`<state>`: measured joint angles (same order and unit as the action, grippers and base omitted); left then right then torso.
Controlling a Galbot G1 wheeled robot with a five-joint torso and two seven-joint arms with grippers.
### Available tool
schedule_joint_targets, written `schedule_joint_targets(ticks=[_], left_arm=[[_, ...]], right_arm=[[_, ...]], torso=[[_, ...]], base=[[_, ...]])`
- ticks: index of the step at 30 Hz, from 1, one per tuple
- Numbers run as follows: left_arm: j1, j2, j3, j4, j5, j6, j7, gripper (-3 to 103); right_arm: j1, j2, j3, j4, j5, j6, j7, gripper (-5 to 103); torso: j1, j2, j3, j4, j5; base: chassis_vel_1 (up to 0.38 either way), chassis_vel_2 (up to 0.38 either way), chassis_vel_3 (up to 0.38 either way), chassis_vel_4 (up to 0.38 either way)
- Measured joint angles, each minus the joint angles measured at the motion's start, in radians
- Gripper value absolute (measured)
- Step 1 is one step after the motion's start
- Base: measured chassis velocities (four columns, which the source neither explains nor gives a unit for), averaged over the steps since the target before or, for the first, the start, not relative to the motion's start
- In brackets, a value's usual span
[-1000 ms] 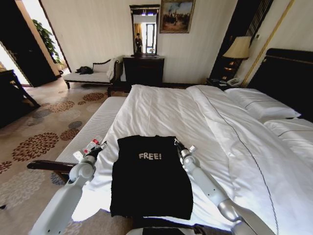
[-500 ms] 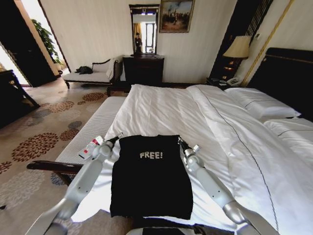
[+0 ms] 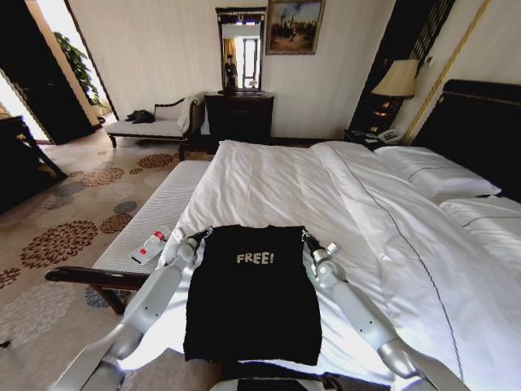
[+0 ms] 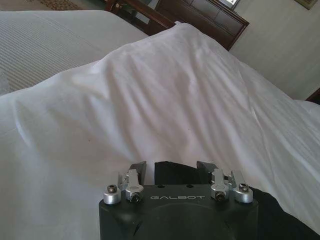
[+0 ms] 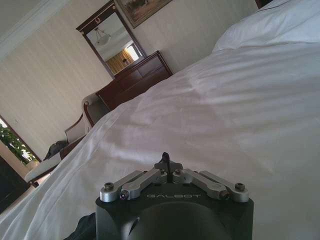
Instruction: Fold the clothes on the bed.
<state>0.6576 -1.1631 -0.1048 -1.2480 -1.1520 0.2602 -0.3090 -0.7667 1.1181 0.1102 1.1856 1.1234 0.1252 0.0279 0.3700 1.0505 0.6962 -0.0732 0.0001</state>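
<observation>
A black T-shirt [image 3: 252, 293] lies flat, already narrowed into a long panel, at the near side edge of a white-sheeted double bed [image 3: 350, 212], its collar end pointing toward the middle of the mattress. At the shirt's far-left corner, the left gripper [image 3: 200, 235] sits low on the sheet; the left wrist view shows its fingers [image 4: 138, 168] spread apart with dark cloth lying between them, not yet pinched. At the far-right corner, the right gripper [image 3: 308, 239] rests against the fabric edge; the right wrist view shows its fingers [image 5: 167, 163] drawn together at the tip, though whether any cloth is caught between them cannot be told.

The risk from here appears to be an uneven pick-up: if one side holds fabric and the other does not, the shirt could lift crooked and the fold skew. A grip that bites too deep might also catch the white sheet beneath and drag it along, while one too shallow could let the soft cloth slip free mid-fold.

White lettering across the shirt's chest reads "FREE!". Both gripper housings carry the maker's name "GALBOT". To the left of the bed, a small red-and-white object [image 3: 151, 245] lies on a padded bench [image 3: 155, 216].
</observation>
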Motion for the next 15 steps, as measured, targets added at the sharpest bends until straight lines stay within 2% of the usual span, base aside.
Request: schedule_joint_targets(ticks=[1,2,5,8,12,14,15], left_arm=[[0.002,-0.002,0.0,0.001,-0.001,0.0,0.0,56],[0.002,-0.002,0.0,0.001,-0.001,0.0,0.0,56],[0.009,-0.01,0.002,0.005,-0.001,0.0,0.002,39],[0.01,-0.015,0.001,0.01,0.001,-0.002,0.004,34],[0.005,-0.022,-0.003,0.025,0.005,-0.017,0.01,12],[0.002,-0.022,-0.003,0.027,0.005,-0.018,0.011,12],[-0.002,-0.022,-0.004,0.028,0.005,-0.018,0.011,3]], right_arm=[[0.0,0.0,-0.001,0.0,-0.001,0.0,0.0,0],[0.0,0.0,-0.001,0.0,-0.001,0.0,0.0,0],[0.001,-0.002,-0.003,0.0,-0.002,0.0,0.001,0],[0.002,-0.004,-0.003,0.001,-0.003,0.0,0.001,0],[0.002,-0.008,-0.003,0.002,-0.005,0.001,0.004,0],[0.002,-0.009,-0.003,0.001,-0.005,0.001,0.006,0],[0.002,-0.01,-0.003,0.003,-0.007,0.002,0.012,0]], torso=[[0.0,0.0,0.0,0.0,0.0],[0.0,0.0,0.0,0.0,0.0],[0.0,0.0,0.0,0.0001,0.0],[0.0,0.0,0.0,0.0001,-0.0001],[0.0,0.0,0.0,0.0001,-0.0001],[0.0,0.0,0.0,0.0001,0.0],[0.0,0.0,0.0,0.0001,0.0]], base=[[0.0,0.0,0.0,0.0],[0.0,0.0,0.0,0.0],[0.0,0.0,0.0,0.0],[0.0,0.0,0.0,0.0],[0.0,0.0,0.0,0.0],[0.0,0.0,0.0,0.0],[0.0,0.0,0.0,0.0]])
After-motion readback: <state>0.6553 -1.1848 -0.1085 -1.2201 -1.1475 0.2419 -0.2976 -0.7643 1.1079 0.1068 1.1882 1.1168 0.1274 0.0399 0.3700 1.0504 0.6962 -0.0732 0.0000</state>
